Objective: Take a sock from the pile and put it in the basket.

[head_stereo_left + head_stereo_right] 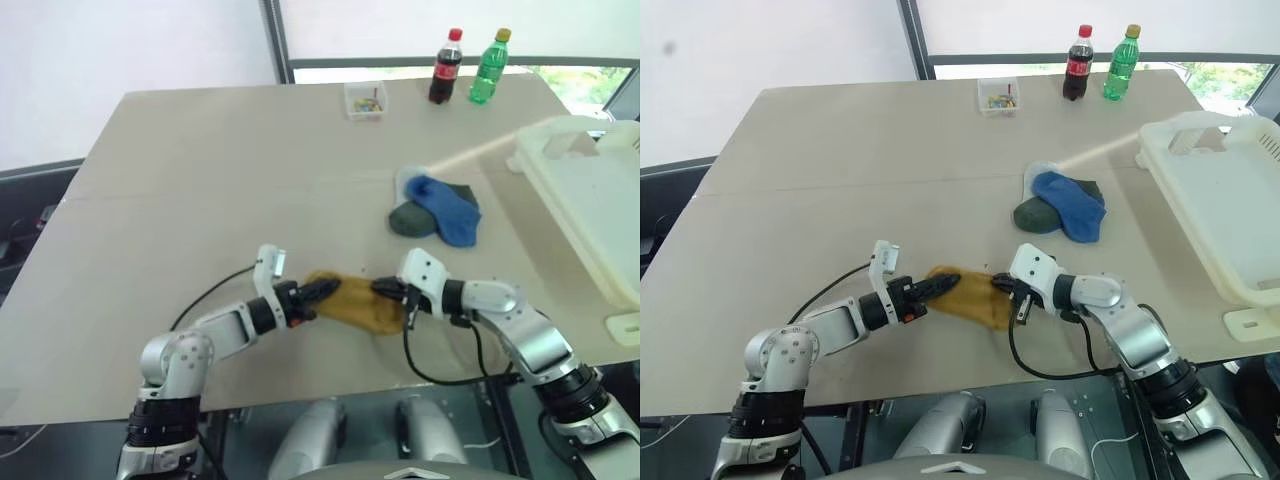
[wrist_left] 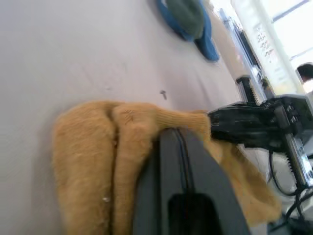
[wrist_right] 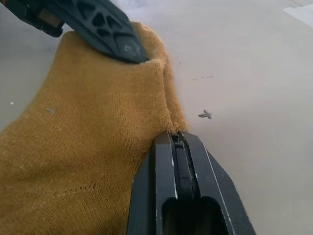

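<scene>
Two tools pinch your mustard sock (image 1: 358,302) low in the frame: left tool (image 1: 322,291) and right tool (image 1: 385,290) each clamped on an end (fingertips buried in cloth). The pile (image 1: 437,209) lies mid-right; the basket (image 1: 590,200) is cut off at the right edge.

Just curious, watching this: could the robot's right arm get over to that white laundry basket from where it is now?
Probably yes. The basket sits at the table's edge on the right arm's own side, with bare tabletop between. But the right gripper and left gripper are both shut on the mustard sock, so one would likely release first.
</scene>
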{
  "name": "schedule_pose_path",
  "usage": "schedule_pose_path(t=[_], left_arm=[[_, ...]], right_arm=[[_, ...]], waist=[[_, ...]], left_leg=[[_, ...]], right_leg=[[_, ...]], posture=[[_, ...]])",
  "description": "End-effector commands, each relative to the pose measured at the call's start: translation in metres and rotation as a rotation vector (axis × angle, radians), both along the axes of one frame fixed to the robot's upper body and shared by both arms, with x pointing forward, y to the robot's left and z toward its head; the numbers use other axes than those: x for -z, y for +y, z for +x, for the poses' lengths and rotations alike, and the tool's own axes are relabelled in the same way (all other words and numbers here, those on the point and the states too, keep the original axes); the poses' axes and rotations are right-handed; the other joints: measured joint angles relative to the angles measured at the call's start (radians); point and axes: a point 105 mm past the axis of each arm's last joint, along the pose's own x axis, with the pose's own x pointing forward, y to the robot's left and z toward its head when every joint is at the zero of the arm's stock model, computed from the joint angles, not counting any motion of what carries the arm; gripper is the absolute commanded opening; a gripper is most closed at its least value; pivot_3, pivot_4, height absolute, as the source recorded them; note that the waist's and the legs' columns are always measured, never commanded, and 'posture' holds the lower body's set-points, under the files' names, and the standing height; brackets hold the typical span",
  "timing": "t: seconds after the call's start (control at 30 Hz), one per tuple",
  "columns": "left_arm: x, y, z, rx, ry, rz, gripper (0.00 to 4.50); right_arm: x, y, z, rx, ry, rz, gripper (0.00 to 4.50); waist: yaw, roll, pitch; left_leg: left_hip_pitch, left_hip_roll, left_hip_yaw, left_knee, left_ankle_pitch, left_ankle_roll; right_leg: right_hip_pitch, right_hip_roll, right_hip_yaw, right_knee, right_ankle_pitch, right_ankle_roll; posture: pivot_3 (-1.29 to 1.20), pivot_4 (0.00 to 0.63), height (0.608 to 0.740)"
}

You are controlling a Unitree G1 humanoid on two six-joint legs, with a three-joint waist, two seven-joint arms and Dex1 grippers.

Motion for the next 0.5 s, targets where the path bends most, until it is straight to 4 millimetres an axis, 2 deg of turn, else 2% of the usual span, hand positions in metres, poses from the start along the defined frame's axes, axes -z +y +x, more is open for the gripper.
schedule_pose_path(t=[0.03,0.1,0.2,0.3,0.37,0.43,0.5], left_arm=[[-0.008,-0.003,-0.004,-0.003,0.008,-0.056,0.06],[-0.011,-0.002,-0.006,0.008,-0.003,-0.051,0.06],[-0.024,0.005,-0.006,-0.003,-0.043,-0.08,0.06],[-0.042,0.01,-0.009,0.0,-0.092,-0.132,0.06],[-0.051,0.016,-0.012,0.007,-0.118,-0.119,0.06],[-0.05,0.023,-0.015,0.019,-0.123,-0.058,0.06],[-0.047,0.031,-0.012,0.008,-0.121,0.0,0.58]], right_arm=[[-0.002,-0.005,0.0,0.003,-0.066,-0.016,0.0],[-0.009,-0.008,0.003,0.018,-0.104,0.003,0.0],[-0.034,-0.013,0.002,-0.002,-0.173,0.047,0.0],[-0.05,-0.017,-0.011,-0.07,-0.159,0.082,0.0],[-0.051,-0.02,-0.019,-0.102,-0.115,0.085,0.0],[-0.041,-0.024,-0.023,-0.114,-0.103,0.031,0.0],[-0.034,-0.025,-0.027,-0.13,-0.086,0.015,0.0]], waist=[[0.0,0.0,0.0],[0.0,0.0,0.0],[0.0,0.0,0.0],[-0.001,0.0,0.0],[-0.001,0.0,0.0],[-0.001,0.0,0.0],[0.0,0.0,0.0]], left_leg=[[0.0,0.0,0.0,0.0,0.0,0.0],[0.0,0.0,0.0,0.0,0.0,0.0],[0.0,0.0,0.0,0.0,0.0,0.0],[0.0,0.0,0.0,0.0,0.0,0.0],[0.0,0.0,0.0,0.0,0.0,0.0],[0.0,0.0,0.0,0.0,0.0,0.0],[0.0,0.0,0.0,0.0,0.0,0.0]], right_leg=[[0.0,0.0,0.0,0.0,0.0,0.0],[0.0,0.0,0.0,0.0,0.0,0.0],[0.0,0.0,0.0,0.0,0.0,0.0],[0.0,0.0,0.0,0.0,0.0,0.0],[0.0,0.0,0.0,0.0,0.0,0.0],[0.0,0.0,0.0,0.0,0.0,0.0],[0.0,0.0,0.0,0.0,0.0,0.0]], posture=[[0.0,0.15,0.729],[0.0,0.15,0.729],[0.0,0.15,0.729],[0.0,0.15,0.729],[0.0,0.15,0.729],[0.0,0.15,0.729],[0.0,0.15,0.729]])
